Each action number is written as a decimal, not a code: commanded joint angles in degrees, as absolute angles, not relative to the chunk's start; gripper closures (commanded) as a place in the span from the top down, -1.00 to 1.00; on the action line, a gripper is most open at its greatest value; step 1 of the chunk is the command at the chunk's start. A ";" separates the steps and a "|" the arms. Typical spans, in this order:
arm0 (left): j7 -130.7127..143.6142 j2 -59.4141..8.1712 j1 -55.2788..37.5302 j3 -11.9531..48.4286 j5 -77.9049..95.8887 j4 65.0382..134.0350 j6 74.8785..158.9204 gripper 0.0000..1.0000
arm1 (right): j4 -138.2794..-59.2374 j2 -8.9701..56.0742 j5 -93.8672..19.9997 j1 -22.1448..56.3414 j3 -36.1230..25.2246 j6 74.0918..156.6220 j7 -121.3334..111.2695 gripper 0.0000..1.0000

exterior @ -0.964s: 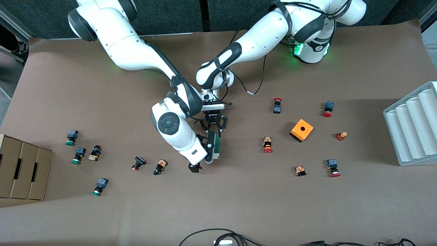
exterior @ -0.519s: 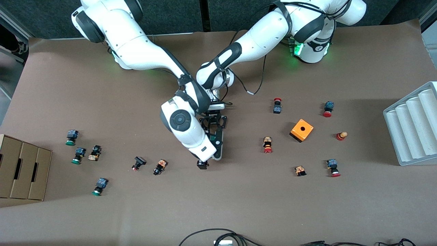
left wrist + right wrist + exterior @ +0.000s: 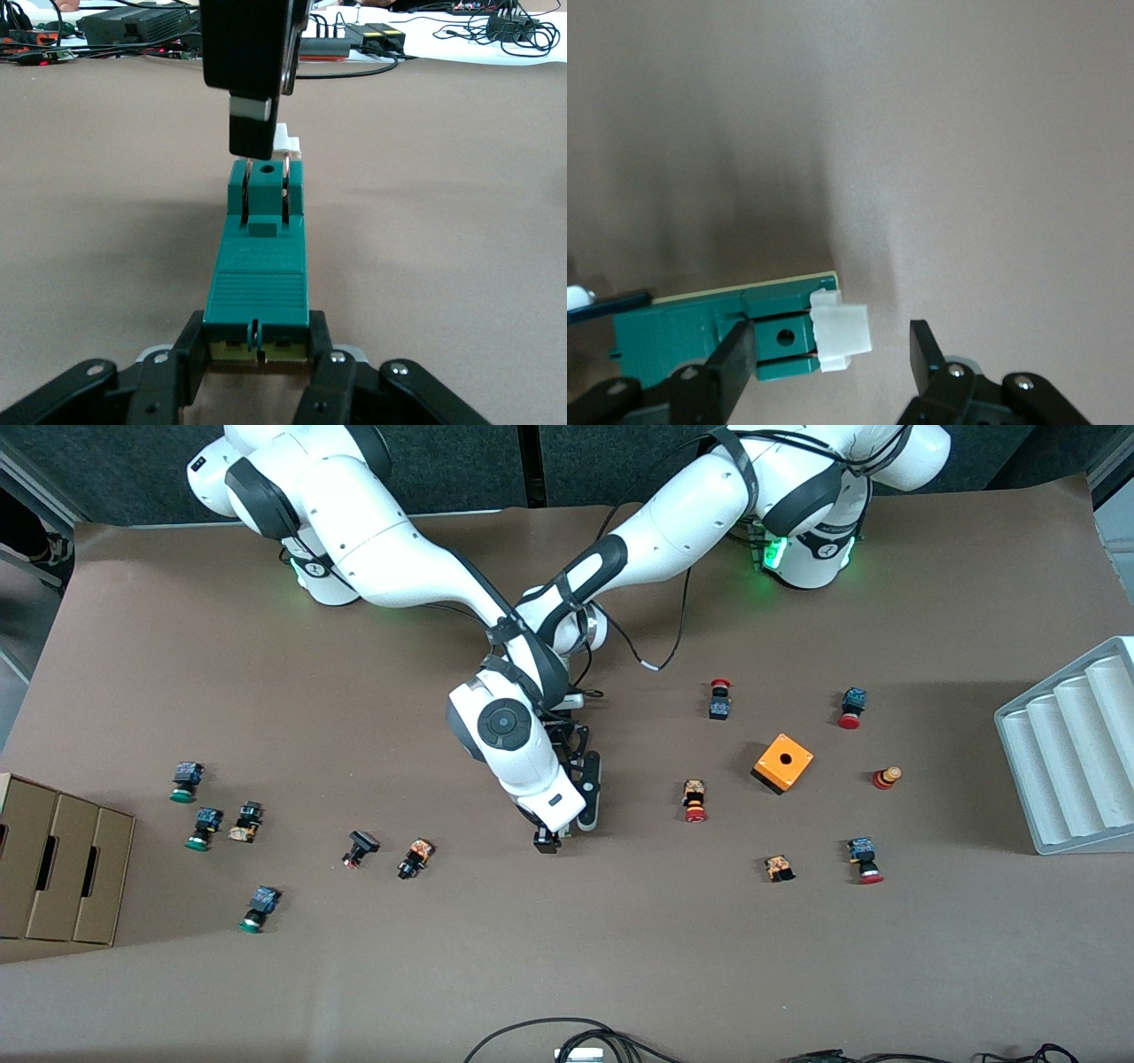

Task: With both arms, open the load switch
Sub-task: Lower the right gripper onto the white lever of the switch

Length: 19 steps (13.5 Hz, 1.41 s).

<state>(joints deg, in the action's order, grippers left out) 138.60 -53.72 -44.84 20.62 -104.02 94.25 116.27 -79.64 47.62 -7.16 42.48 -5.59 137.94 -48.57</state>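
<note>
- The load switch (image 3: 259, 274) lies flat on the brown tabletop (image 3: 567, 957) near its middle, nearer the front camera than the two arms' bases, with its white sliding piece (image 3: 840, 329) at one end.
- The left gripper (image 3: 257, 354) is down at the tabletop, its jaws closed on the load switch at the end away from the white piece — one finger on each long side.
- The right gripper (image 3: 833, 359) is at the switch's other end; its jaws stand apart, one finger (image 3: 735, 354) against the green body beside the white sliding piece, the other finger (image 3: 926, 350) clear of it with bare tabletop between.
- In the front view the right arm's wrist covers most of the switch.
- An orange cube box (image 3: 783, 763) sits toward the left arm's end of the tabletop — well apart from the switch — among small red-capped push buttons (image 3: 695, 801).
- Green-capped push buttons (image 3: 186, 781) lie toward the right arm's end.
</note>
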 commanded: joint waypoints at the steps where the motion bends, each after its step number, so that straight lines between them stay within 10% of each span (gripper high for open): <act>1: 141.24 -52.73 -45.26 20.04 -104.33 96.15 116.10 -0.53 | -78.05 49.13 -7.03 42.89 -6.33 138.96 -47.64 0.50; 19: 141.15 -52.73 -45.09 20.04 -104.33 96.42 116.10 -0.52 | -78.22 50.62 -6.68 44.12 -6.33 140.36 -47.72 0.19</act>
